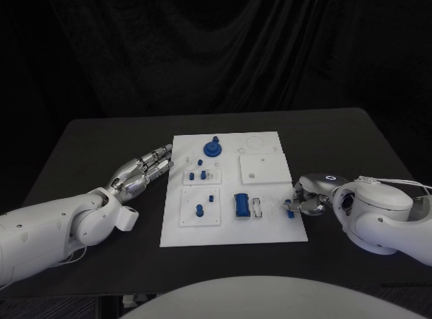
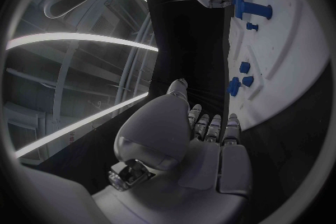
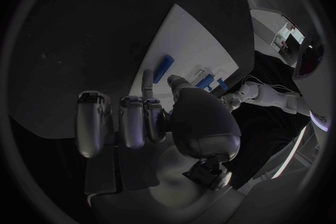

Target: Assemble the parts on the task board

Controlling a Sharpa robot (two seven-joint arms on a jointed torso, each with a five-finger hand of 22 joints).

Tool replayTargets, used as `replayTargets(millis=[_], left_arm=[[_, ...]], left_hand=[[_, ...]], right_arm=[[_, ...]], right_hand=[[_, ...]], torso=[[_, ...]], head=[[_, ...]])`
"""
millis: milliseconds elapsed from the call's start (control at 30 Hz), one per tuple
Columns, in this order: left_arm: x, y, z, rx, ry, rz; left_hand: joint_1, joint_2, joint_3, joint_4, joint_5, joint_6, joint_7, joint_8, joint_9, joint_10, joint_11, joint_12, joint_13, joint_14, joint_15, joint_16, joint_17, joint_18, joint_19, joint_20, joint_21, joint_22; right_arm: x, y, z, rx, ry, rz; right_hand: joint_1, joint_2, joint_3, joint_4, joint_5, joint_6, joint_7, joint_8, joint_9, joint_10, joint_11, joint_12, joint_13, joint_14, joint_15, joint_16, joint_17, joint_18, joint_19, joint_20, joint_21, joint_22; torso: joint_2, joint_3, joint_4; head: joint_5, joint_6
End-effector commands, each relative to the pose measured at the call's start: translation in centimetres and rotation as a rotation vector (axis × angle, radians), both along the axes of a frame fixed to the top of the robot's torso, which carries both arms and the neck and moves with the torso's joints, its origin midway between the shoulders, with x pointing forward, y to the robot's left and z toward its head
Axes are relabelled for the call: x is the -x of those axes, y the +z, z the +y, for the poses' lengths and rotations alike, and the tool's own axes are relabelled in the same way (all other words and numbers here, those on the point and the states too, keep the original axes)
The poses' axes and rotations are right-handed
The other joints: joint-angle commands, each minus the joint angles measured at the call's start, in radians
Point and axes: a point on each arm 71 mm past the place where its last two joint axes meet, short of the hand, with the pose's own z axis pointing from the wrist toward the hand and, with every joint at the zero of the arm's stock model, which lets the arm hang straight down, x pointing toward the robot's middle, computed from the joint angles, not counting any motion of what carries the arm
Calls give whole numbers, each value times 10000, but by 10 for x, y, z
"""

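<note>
the white board (image 1: 231,229) lies in the middle of the black table (image 1: 369,139), with small blue parts on it. the left hand (image 1: 139,171) hovers above the table just beside the board's left edge, fingers straight and close together, holding nothing. the right hand (image 1: 307,198) sits at the board's right edge, near side, fingers curled around a small blue piece (image 1: 290,208). a blue cylinder (image 1: 242,205) lies on the board left of that hand, and a blue knob (image 1: 213,146) stands near the far edge.
</note>
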Motion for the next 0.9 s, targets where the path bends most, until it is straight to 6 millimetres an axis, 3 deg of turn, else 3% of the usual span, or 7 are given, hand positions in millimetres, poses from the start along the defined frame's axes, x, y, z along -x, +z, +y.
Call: replayTargets(millis=[33,133,367,633,700,733,900], left_arm=[[0,1,-2,137,-62,-52],[0,1,-2,137,-64,-49],[1,1,-1,133,-62,-37],[1,0,-1,132,-75,-17],[1,0,-1,132,-74,-16],[1,0,-1,131,-73,-15],[1,0,-1,126,-68,-10]], left_hand=[[35,-55,68,-10,60,43,13,66,14,18,-23,-21,-12,-4,55,-37,-15,30,9,45,-35,-17],[35,-55,68,-10,60,43,13,66,14,18,-23,-21,-12,-4,55,-37,-15,30,9,45,-35,-17],[36,-53,70,-13,41,38,12,65,13,17,1,-22,-13,-4,52,-37,-15,33,9,46,-35,-17],[36,-53,70,-13,41,38,12,65,13,17,1,-22,-13,-4,52,-37,-15,33,9,46,-35,-17],[38,-53,72,-17,28,37,16,65,12,27,17,-19,-10,-4,48,-37,-15,36,9,46,-35,-17],[38,-53,72,-17,28,37,16,65,12,27,17,-19,-10,-4,48,-37,-15,36,9,46,-35,-17],[40,-51,75,-22,19,41,32,66,13,37,24,-15,-6,-4,45,-37,-15,39,9,46,-35,-17]], right_arm=[[1,-4,-1,180,-14,41],[1,-9,-1,247,-1,152],[-1,-16,1,170,29,256],[-1,-20,5,-229,-104,404],[-2,-22,5,-315,-197,501],[-2,-22,4,-376,-275,586],[0,-26,2,-955,-882,1209]], right_hand=[[111,-19,3,40,76,-62,35,-123,-85,1076,22,27,2635,783,-33,-67,1216,-6,593,-52,-52,2221],[190,-37,23,26,139,-63,76,-307,-222,1076,58,27,2635,776,-2,-85,1173,0,582,-25,-79,2211],[584,-83,236,-181,1007,74,121,-734,-582,1076,102,27,2635,763,40,-114,1100,8,570,25,-112,2202],[1540,-196,782,-1013,1783,152,114,-972,-765,1076,89,27,2635,740,26,-163,988,56,487,19,-304,2136],[1703,-206,954,-1199,1621,166,127,-1005,-789,1076,100,27,2635,741,30,-164,987,57,486,15,-310,2135],[1917,-204,1258,-1440,1309,187,126,-1041,-814,1076,96,27,2635,738,28,-170,972,59,483,18,-323,2131],[1982,-286,1767,-1791,1410,274,160,-1064,-830,1076,129,27,2635,740,55,-168,975,66,474,36,-357,2123]], torso=[[-3,-3,2],[-4,-4,2],[0,-7,-4],[7,3,-4],[4,1,-4],[4,1,-5],[2,-3,0]], head=[[9,-1],[23,-1],[51,-1],[56,-1],[66,-1],[71,-1],[98,-1]])
